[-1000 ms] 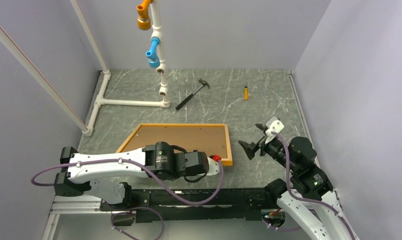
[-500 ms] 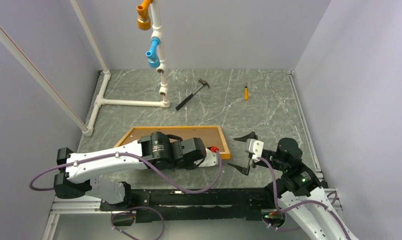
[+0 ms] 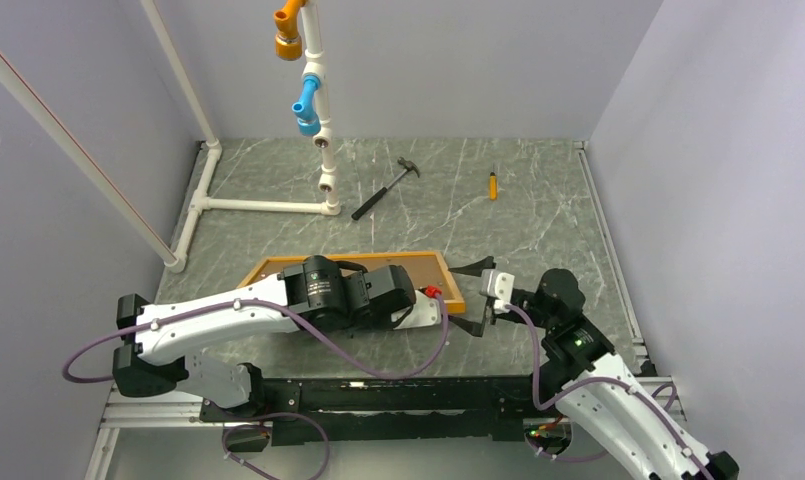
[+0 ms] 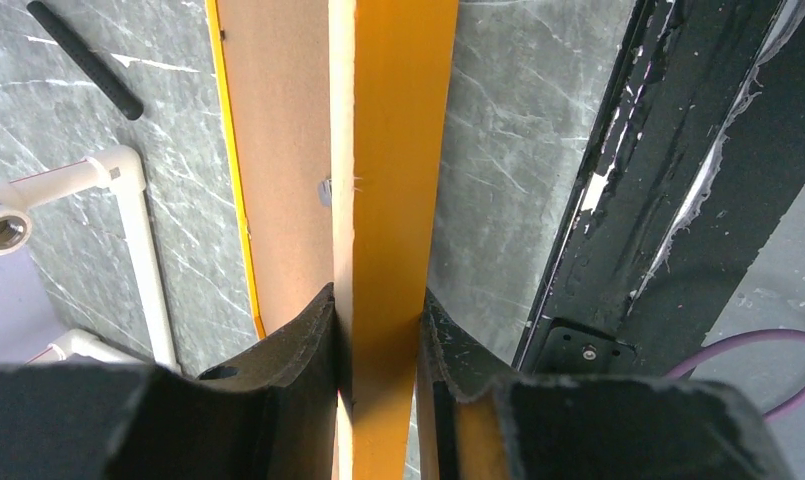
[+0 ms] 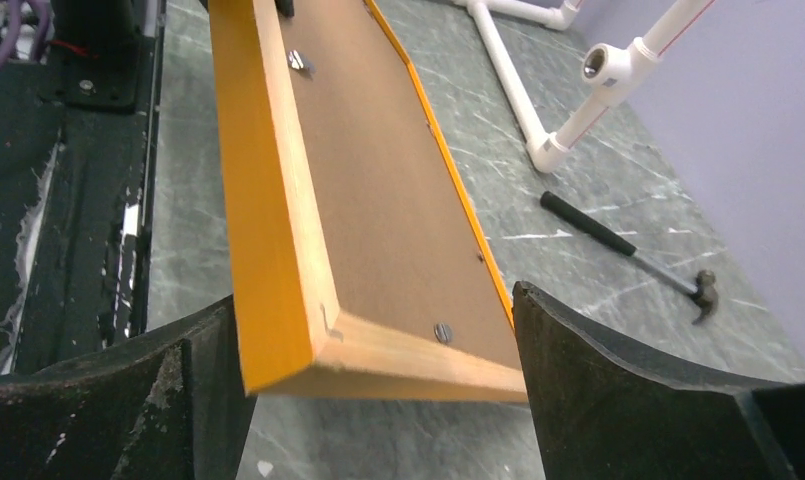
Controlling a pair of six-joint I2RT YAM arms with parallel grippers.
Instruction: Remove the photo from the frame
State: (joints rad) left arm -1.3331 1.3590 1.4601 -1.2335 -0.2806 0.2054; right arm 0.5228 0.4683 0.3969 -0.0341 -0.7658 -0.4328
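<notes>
Frame [image 4: 393,150] pinched in left tool [image 4: 378,320], its end inside spread right tool [image 5: 373,300].

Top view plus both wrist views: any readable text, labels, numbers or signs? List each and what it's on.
No text can be read in any view.
Left arm's black joint housing: faint pale print, too small to read.
On the frame, the photo (brown back showing), the hammer and the screwdriver: no markings seen.
</notes>
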